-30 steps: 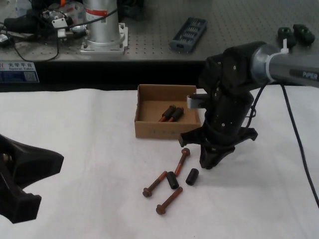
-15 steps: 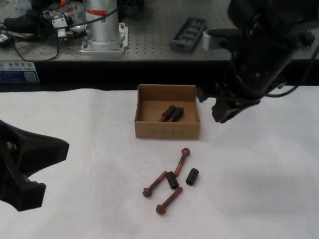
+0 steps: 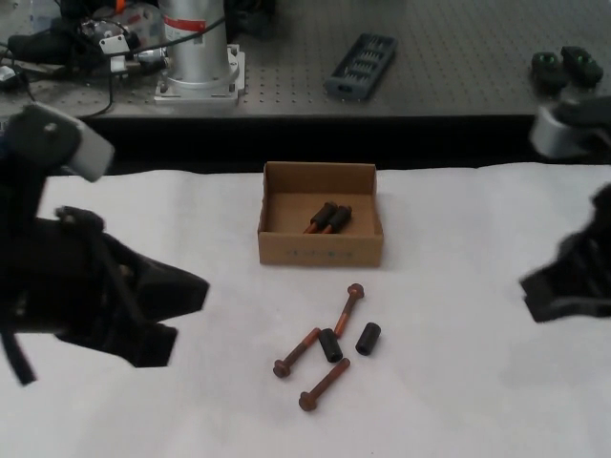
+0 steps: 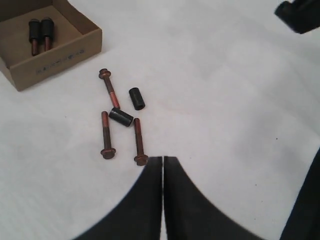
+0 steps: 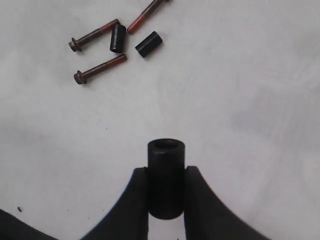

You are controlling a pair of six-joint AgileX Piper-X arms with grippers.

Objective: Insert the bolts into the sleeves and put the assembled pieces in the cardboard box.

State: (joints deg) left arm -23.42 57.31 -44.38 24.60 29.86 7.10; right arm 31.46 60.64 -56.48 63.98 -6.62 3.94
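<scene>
Your right gripper (image 5: 166,174) is clamped on a short black metal sleeve (image 5: 166,160), which stands between the two fingers with its open bore facing the wrist camera. Your left gripper (image 4: 163,161) has its fingers pressed together and carries nothing.

I judge that the step in hand is the pairing of one more piece: the sleeve is taken, the bolt is not yet.

Just ahead of the left fingertips, three copper-coloured metal bolts (image 4: 138,142) and two loose black sleeves (image 4: 136,98) lie on the white cloth (image 4: 225,100). Beyond them, the brown cardboard box (image 4: 55,62) already holds two assembled pieces (image 4: 40,32).

For the next move you should open the left fingers, take the nearest bolt by its shank and line it up with the held bore. Be careful, because one loose sleeve lies just beside that bolt.
</scene>
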